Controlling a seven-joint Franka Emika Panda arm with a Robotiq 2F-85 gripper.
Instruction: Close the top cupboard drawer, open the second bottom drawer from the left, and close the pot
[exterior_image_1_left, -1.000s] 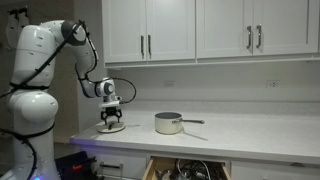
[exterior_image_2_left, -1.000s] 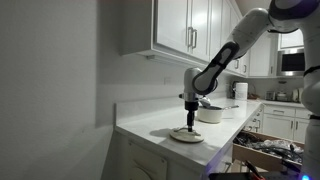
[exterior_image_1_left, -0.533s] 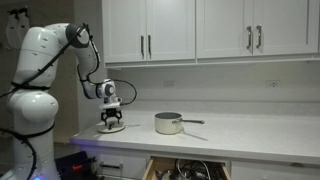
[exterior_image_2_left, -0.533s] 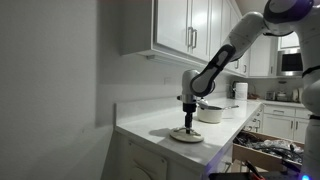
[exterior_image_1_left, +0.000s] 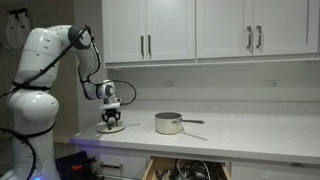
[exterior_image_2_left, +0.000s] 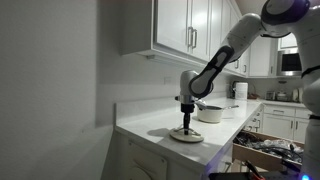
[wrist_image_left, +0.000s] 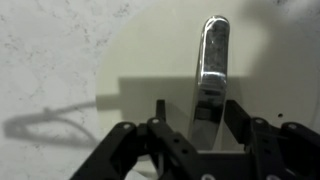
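The pot (exterior_image_1_left: 168, 123) (exterior_image_2_left: 211, 113), a small cream saucepan with a long handle, stands uncovered mid-counter. Its lid (exterior_image_1_left: 112, 128) (exterior_image_2_left: 185, 136) lies flat on the counter well away from the pot, near the counter's end. My gripper (exterior_image_1_left: 112, 121) (exterior_image_2_left: 185, 126) (wrist_image_left: 192, 103) points straight down over the lid. In the wrist view the lid's silver handle (wrist_image_left: 212, 60) runs between my fingers; the right finger is close to it and a gap shows on the left. The white upper cupboard doors (exterior_image_1_left: 125, 30) (exterior_image_2_left: 175, 30) all stand shut. A lower drawer (exterior_image_1_left: 190, 168) (exterior_image_2_left: 265, 152) is pulled out.
The open drawer holds tangled black cables and juts out from the cabinet front under the pot. The white wall and backsplash (exterior_image_1_left: 230, 85) run behind the counter. The robot's white base (exterior_image_1_left: 45, 168) stands beside the counter's end. Pale counter top (exterior_image_1_left: 250, 130) stretches beyond the pot.
The arm has shifted only slightly above the lid. Pot, lid and drawer stay where they were.
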